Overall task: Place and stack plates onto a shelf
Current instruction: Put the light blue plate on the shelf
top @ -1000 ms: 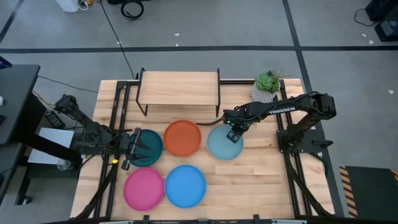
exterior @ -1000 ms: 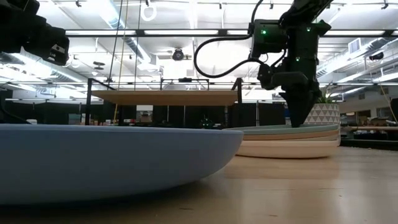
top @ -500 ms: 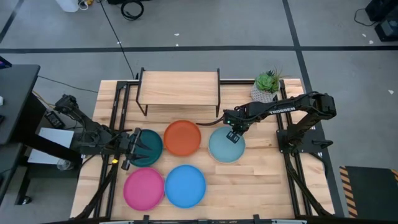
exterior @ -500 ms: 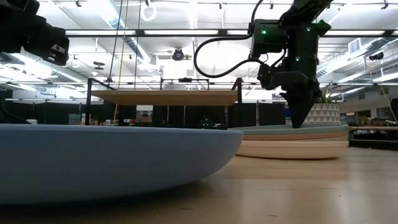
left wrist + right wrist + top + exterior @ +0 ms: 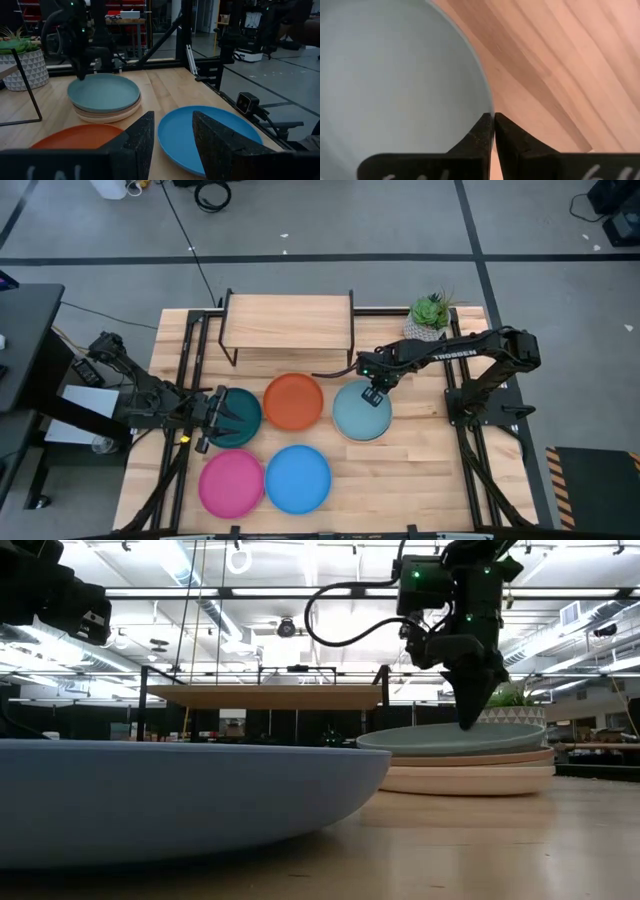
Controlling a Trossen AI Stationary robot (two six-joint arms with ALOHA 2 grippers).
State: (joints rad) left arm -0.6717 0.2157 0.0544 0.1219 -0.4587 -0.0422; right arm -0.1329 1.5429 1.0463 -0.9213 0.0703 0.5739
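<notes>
No plate has been placed on the shelf (image 5: 288, 317) yet. The pale teal plate (image 5: 361, 410), top of a small stack on the desk (image 5: 420, 480), is pinched at its rim by the closed fingers of the right gripper (image 5: 374, 391) and tilted upward. The left gripper (image 5: 203, 418), fingers parted and empty, is held over the dark teal plate (image 5: 236, 416). Orange, pink and blue plates lie unmoved.

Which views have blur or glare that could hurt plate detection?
Low view: the blue plate fills the foreground out of focus, and bright ceiling lights backlight the right end effector into a silhouette on the pale teal plate. Left wrist view: its own fingers are soft and dark up close. High view: evenly lit, plates crisp.
</notes>
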